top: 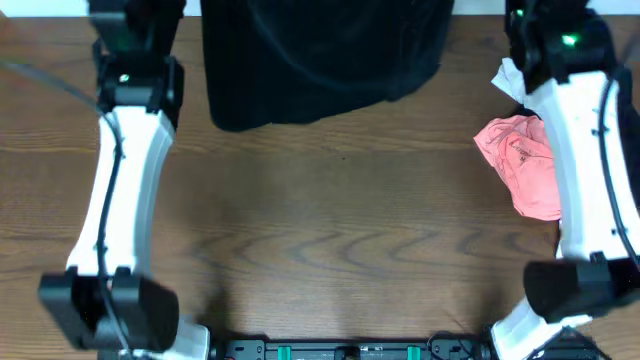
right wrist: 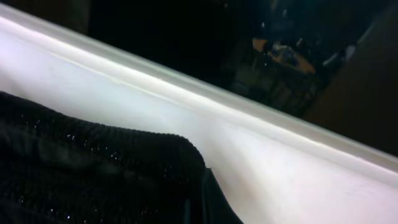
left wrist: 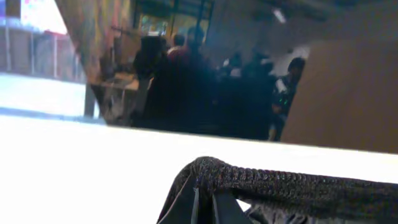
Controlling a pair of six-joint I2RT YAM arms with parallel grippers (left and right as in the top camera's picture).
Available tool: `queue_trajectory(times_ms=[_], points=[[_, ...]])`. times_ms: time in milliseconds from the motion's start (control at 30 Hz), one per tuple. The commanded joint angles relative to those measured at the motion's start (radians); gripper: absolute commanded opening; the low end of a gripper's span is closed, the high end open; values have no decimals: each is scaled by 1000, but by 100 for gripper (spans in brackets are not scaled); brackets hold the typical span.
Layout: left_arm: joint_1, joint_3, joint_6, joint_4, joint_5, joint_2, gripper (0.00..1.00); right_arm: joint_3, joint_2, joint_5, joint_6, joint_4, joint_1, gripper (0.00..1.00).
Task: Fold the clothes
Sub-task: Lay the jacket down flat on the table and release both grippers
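Note:
A large black knit garment, one of the clothes, hangs spread at the far middle of the table, its lower edge over the wood. In the left wrist view my left gripper is shut on a ribbed black edge that drapes over its fingertips. My right gripper is shut on the same dark knit, which fills the lower left of its view. A crumpled pink garment lies at the right, partly under the right arm, with a bit of white cloth behind it. Both grippers are past the overhead view's top edge.
The left arm runs along the table's left side. The arm bases and a black rail sit at the near edge. Bare brown wood lies between the arms. The wrist views show a white ledge and a dim room behind.

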Motion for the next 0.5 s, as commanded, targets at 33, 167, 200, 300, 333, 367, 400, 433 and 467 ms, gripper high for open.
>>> queue_trajectory(times_ms=[33,167,200,300,333,367,400,433,467], points=[[47,93,13,29,-165,31,5,23,6,175,-10,63,-85,1],[47,152,14,29,-165,53,6,23,8,175,-10,119,-99,1],[47,169,14,29,-165,55,6,23,8,175,-10,135,-105,1],[47,209,14,27,-164,61,6,23,8,175,-10,158,-118,1],[47,218,14,28,-164,61,6,23,8,175,-10,159,-122,1],[47,224,14,28,-164,61,6,23,8,175,-10,159,-127,1],[47,228,13,25,-163,61,6,23,8,175,-10,156,-130,1],[47,230,13,15,-154,60,6,23,8,175,-10,153,-133,1],[47,230,13,5,-135,60,6,23,8,175,-10,152,-135,1]])
